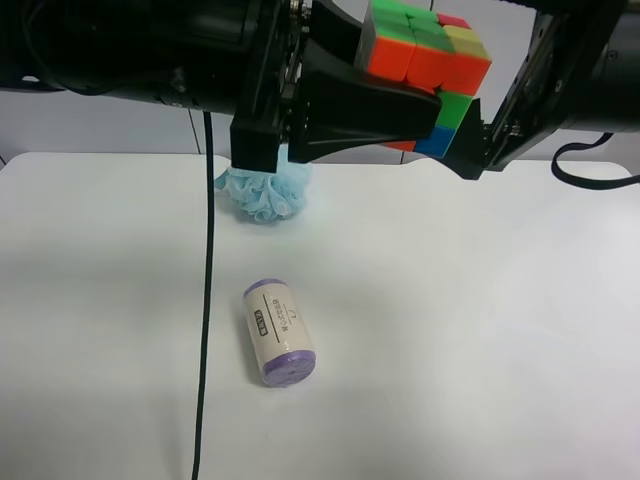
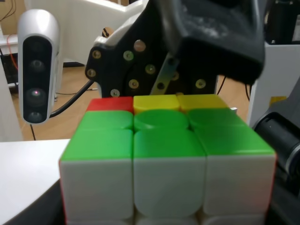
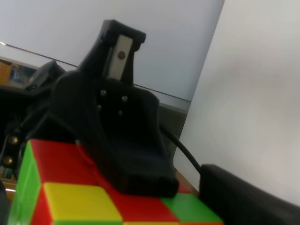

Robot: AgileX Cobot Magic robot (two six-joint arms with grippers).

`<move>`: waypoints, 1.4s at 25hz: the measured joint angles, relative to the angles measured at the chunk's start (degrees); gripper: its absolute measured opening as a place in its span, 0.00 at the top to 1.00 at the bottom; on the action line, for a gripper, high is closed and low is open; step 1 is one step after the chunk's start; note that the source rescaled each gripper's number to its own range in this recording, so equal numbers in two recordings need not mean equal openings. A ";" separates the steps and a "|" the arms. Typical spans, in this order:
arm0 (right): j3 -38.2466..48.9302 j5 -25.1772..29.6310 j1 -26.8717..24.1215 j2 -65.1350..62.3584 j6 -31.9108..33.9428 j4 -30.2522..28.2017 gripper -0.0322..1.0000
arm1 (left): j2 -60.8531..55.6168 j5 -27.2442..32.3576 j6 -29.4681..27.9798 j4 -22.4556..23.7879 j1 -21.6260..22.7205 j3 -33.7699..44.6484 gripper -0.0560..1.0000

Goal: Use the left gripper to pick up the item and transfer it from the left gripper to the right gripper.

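The item, a small puzzle cube (image 1: pixel 425 55), hangs high above the white table (image 1: pixel 450 300). The left gripper (image 1: pixel 405 72), on the arm at the exterior high view's left, is shut on it, one wedge finger (image 1: pixel 365 112) below and one above. In the right wrist view a left finger (image 3: pixel 126 150) presses on the cube's red face (image 3: pixel 61 164). The right gripper (image 1: pixel 462 120) is open, with its fingers standing either side of the cube; one finger (image 2: pixel 211 37) hovers just off the green face (image 2: pixel 164 140).
A light blue mesh bath puff (image 1: pixel 265 192) lies on the table under the left arm. A white roll with purple ends (image 1: pixel 277 332) lies nearer the front. A black cable (image 1: pixel 205 300) hangs down across the table's left part.
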 joint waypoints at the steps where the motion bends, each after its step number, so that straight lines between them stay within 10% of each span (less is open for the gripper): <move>1: 0.00 0.00 0.00 0.00 0.00 0.00 0.05 | 0.00 0.00 0.05 0.00 0.00 0.00 0.94; 10: 0.00 -0.47 0.00 0.38 -0.02 -0.06 0.78 | 0.00 0.11 0.89 -0.24 0.00 0.00 0.94; 26: 0.00 -1.58 0.00 0.38 -0.48 0.13 0.79 | 0.00 -1.59 -1.95 0.07 -0.04 0.00 0.92; 30: 0.00 -1.69 -0.05 0.38 -1.47 -0.38 0.96 | 0.00 -2.87 -5.04 0.21 -0.11 0.00 0.20; 35: 0.00 -1.52 -0.05 0.38 -1.23 -0.57 0.96 | 0.00 -3.37 -5.45 0.36 -0.18 0.00 0.02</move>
